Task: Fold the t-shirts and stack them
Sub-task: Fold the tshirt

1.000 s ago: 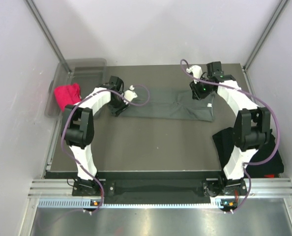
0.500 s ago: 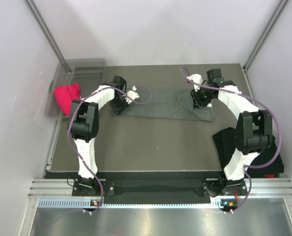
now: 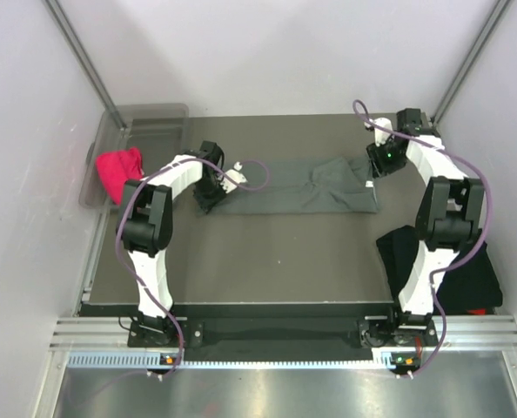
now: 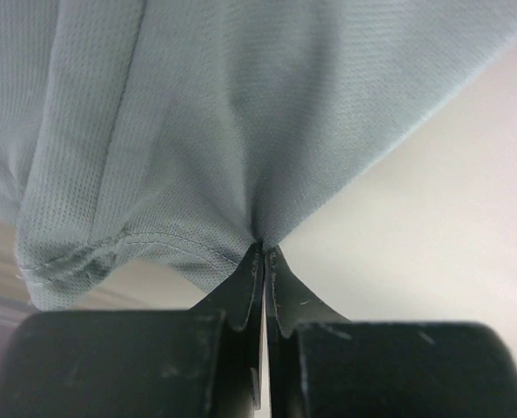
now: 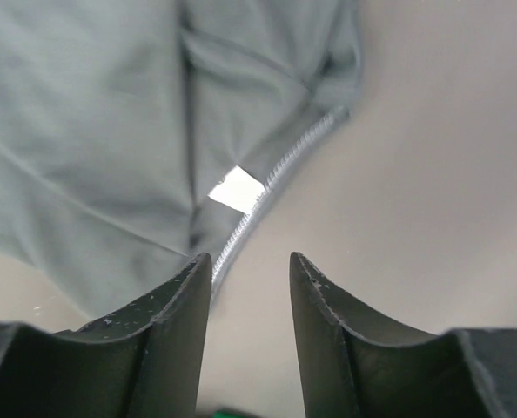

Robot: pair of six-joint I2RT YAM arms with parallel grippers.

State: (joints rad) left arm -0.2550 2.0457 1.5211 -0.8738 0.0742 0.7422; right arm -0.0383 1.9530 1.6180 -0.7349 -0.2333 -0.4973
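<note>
A dark grey t-shirt (image 3: 293,188) lies folded into a long strip across the middle of the table. My left gripper (image 3: 209,199) is at its left end. In the left wrist view the left gripper (image 4: 265,250) is shut on a pinch of the grey cloth (image 4: 198,113) beside the hem. My right gripper (image 3: 379,169) hovers at the strip's far right corner. In the right wrist view it (image 5: 250,263) stands open over bare table, beside the shirt's stitched neck edge (image 5: 84,131) and white label (image 5: 237,189). Black t-shirts (image 3: 454,270) lie folded at the near right.
A clear plastic bin (image 3: 145,131) stands at the back left with a red cloth (image 3: 119,169) hanging over its side. The dark table (image 3: 267,261) ends in a metal rail near the arm bases. Purple cables loop around both arms.
My left gripper has shut on the shirt's left end. My right gripper has opened wider and moved right and back, off the cloth to its far right corner.
</note>
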